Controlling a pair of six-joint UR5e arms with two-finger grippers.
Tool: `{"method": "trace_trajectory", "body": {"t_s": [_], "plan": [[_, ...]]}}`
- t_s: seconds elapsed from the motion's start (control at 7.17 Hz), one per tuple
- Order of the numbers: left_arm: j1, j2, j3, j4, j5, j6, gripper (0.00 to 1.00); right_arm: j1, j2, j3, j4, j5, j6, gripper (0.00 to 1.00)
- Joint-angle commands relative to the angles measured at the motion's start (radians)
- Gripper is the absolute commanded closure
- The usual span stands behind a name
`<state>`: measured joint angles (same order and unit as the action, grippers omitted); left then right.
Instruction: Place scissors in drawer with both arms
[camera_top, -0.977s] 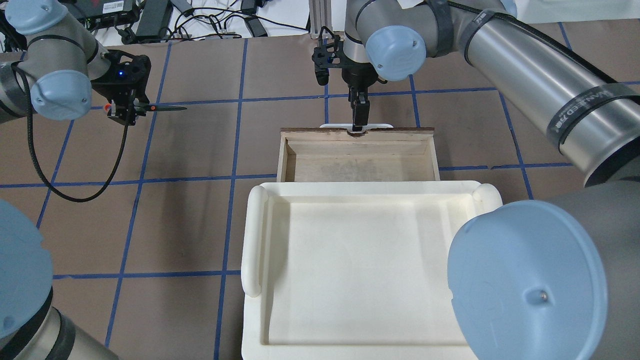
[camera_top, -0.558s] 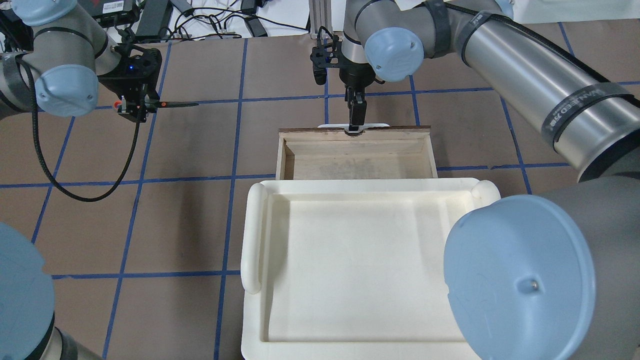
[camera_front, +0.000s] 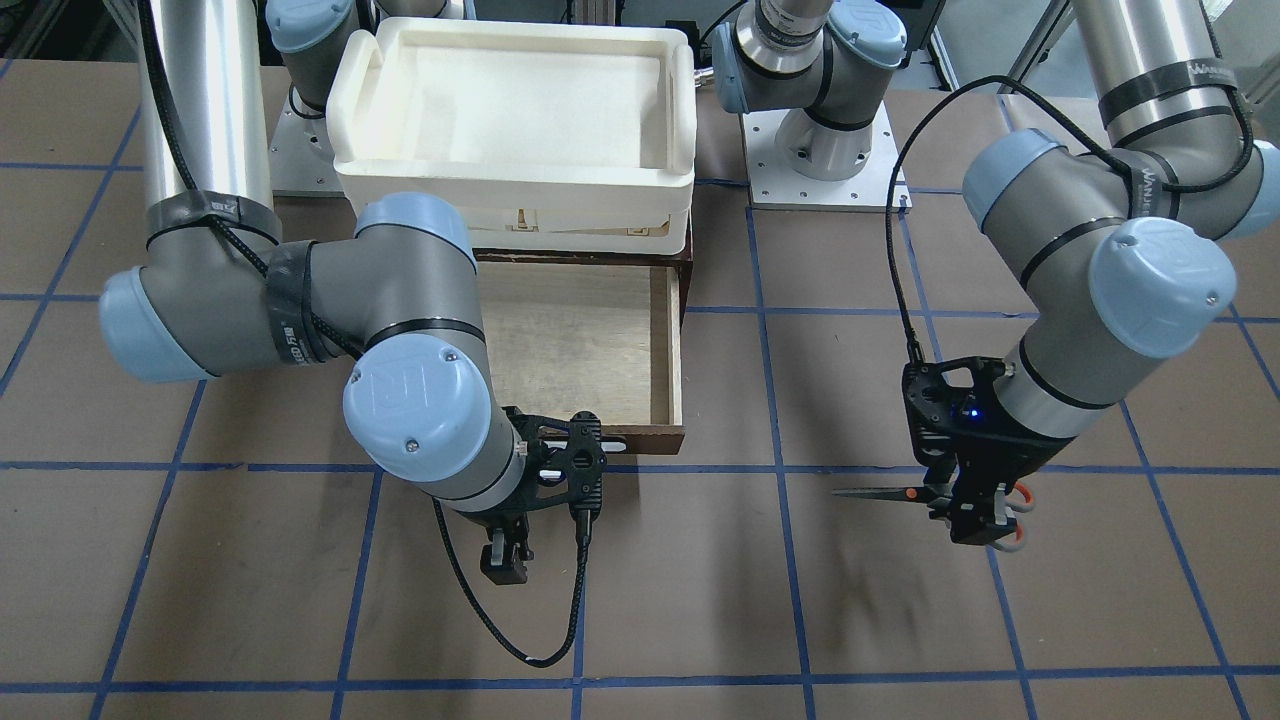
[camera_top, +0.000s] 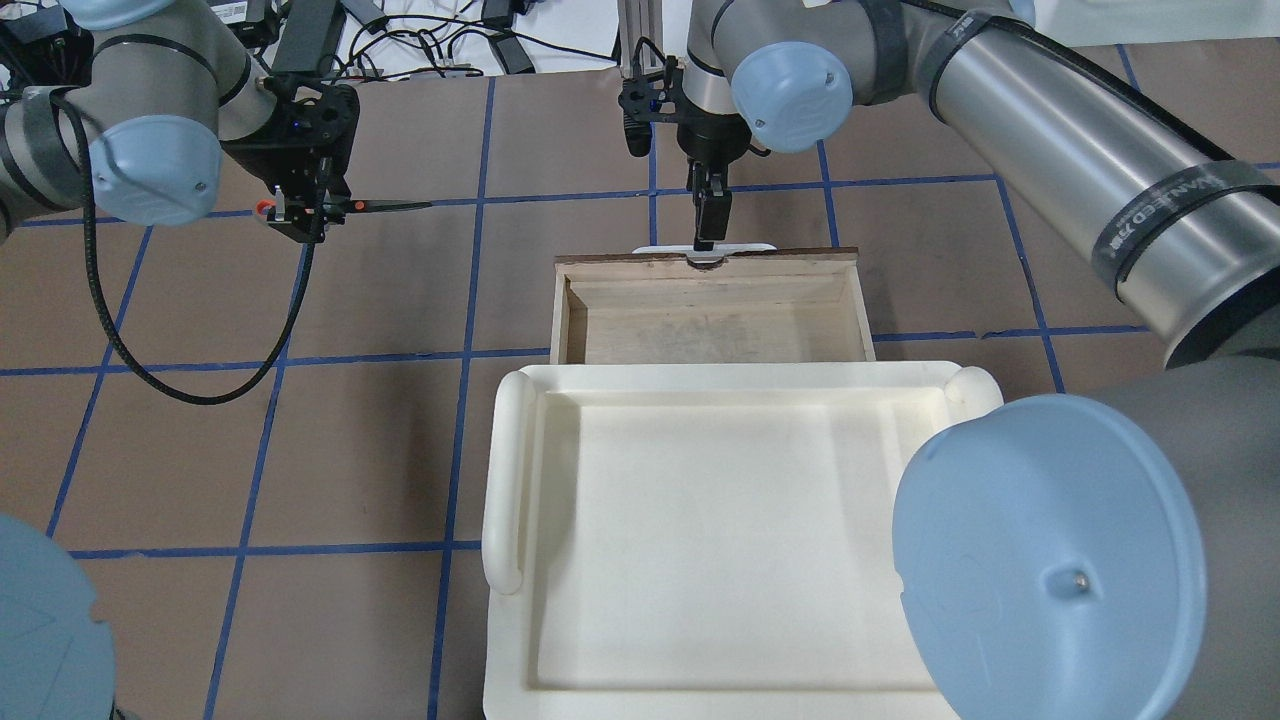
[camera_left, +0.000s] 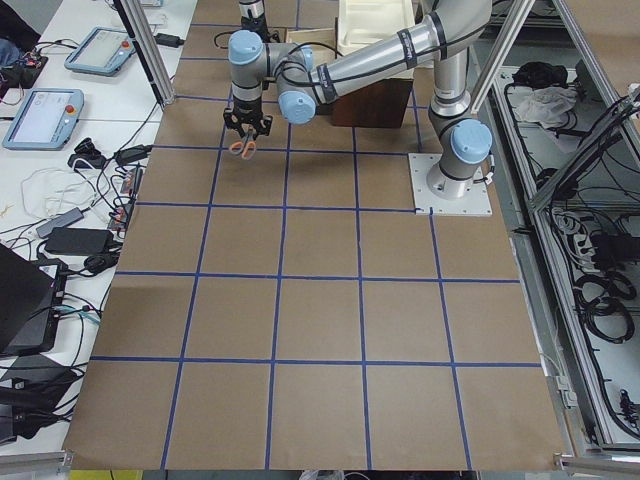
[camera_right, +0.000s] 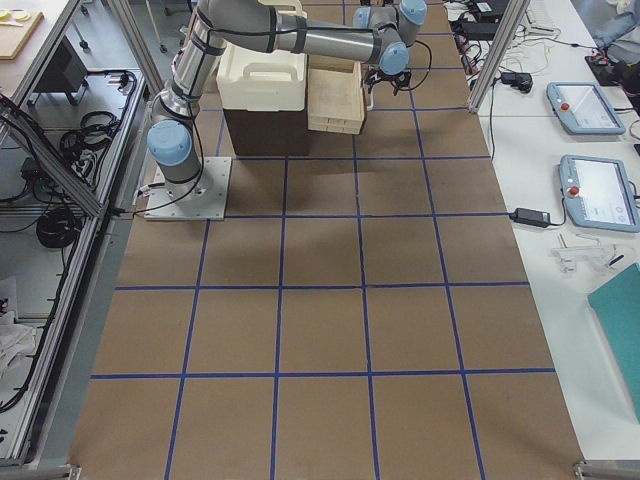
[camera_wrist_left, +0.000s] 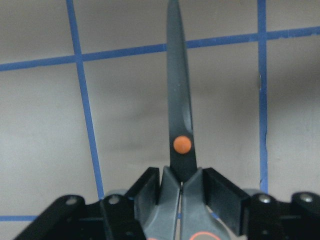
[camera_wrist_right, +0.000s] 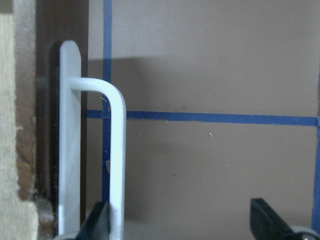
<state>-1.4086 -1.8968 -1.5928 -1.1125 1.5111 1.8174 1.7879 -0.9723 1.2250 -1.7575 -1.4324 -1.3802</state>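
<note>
Overhead: we see the left gripper holding the scissors above the bench, at 10 o'clock from the open drawer. Left wrist: gripper clamped on the scissors below the pivot. Right wrist: right gripper spread apart, white handle beside one finger.

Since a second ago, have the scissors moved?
Yes. In the overhead view the scissors, in the left gripper, shifted right toward the drawer: the blade tip now lies nearer the blue tape line left of the drawer.
</note>
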Motion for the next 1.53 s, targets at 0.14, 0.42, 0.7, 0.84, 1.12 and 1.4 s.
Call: {"method": "trace_trajectory", "body": {"t_s": [0.14,0.42,0.7,0.84,1.12,1.4], "plan": [[-0.082,0.045,-0.003,-0.036,-0.003,-0.113,1.0,-0.042,-0.106,-0.005,0.094,0.015,0.021,0.0],[-0.151,0.07,-0.004,-0.081,0.0,-0.167,1.0,-0.103,-0.23,0.019,0.131,0.012,0.105,0.0],[-0.205,0.096,-0.004,-0.099,-0.005,-0.228,1.0,-0.181,-0.377,0.097,0.144,0.012,0.198,0.0],[-0.258,0.097,-0.006,-0.101,-0.005,-0.301,1.0,-0.22,-0.457,0.138,0.177,0.012,0.223,0.0],[-0.351,0.09,-0.006,-0.099,-0.003,-0.368,1.0,-0.242,-0.618,0.206,0.227,0.012,0.45,0.0],[-0.433,0.096,-0.006,-0.096,-0.011,-0.395,1.0,-0.263,-0.634,0.208,0.23,0.01,0.719,0.0]]}}
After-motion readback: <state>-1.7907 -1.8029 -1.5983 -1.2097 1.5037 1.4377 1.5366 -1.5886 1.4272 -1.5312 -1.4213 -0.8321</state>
